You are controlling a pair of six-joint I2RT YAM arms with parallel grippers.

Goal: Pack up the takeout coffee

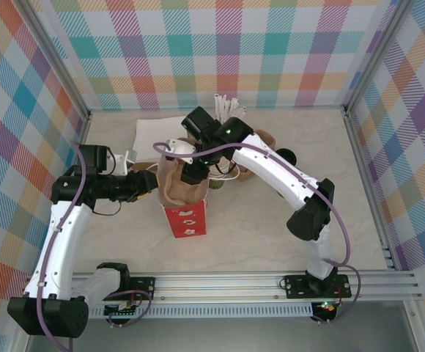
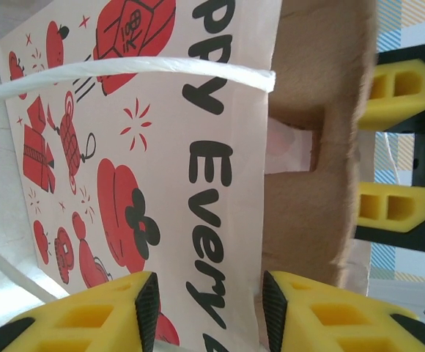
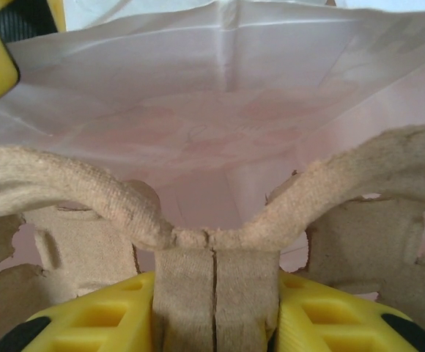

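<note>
A white paper bag (image 1: 185,209) with red print stands upright mid-table, its mouth up. My right gripper (image 1: 194,172) reaches down into that mouth. It is shut on the middle handle of a brown pulp cup carrier (image 3: 66,191), whose arms spread over the pale inside of the bag (image 3: 220,110). My left gripper (image 2: 210,308) is open at the bag's left rim, with the printed wall (image 2: 161,183) lying between its fingers. A dark takeout coffee cup (image 1: 286,155) sits behind the right arm, partly hidden.
A red cup of white sticks (image 1: 227,103) stands at the back wall, and a white sheet (image 1: 157,130) lies at the back left. A brown cardboard piece (image 1: 262,139) lies by the right arm. The bag's white handle (image 2: 124,70) loops out beside my left fingers.
</note>
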